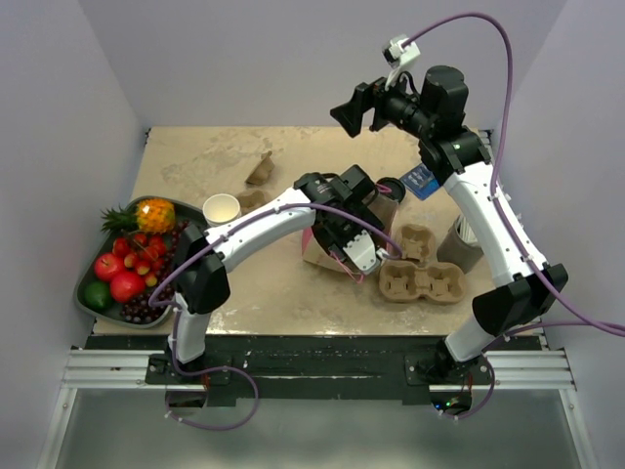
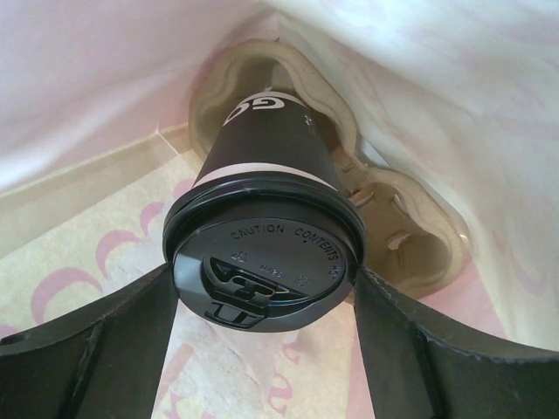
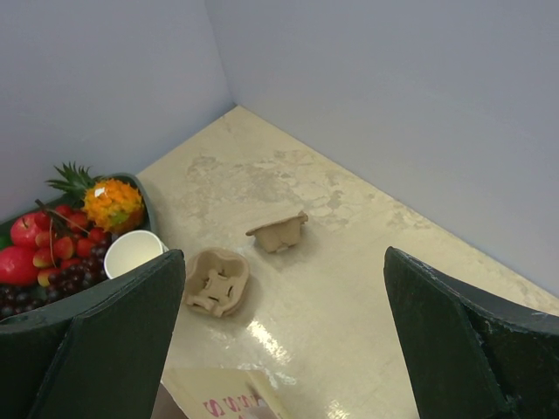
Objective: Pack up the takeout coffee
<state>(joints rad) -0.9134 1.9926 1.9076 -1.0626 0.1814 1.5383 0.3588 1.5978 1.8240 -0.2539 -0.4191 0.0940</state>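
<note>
Inside the bag (image 2: 437,96), the takeout coffee (image 2: 262,175) sits in a pocket of the pulp carrier (image 2: 419,236), and my left gripper (image 2: 264,278) looks pinched on its black lid (image 2: 288,240). I'd let go gently and back straight out so the cup doesn't tip or snag the bag wall. Right gripper (image 3: 281,255) hangs spread wide above the table, holding nothing

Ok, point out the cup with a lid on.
The dark cup in the bag, between the left gripper's fingers: black lid on. The white cup by the fruit stands open.
</note>
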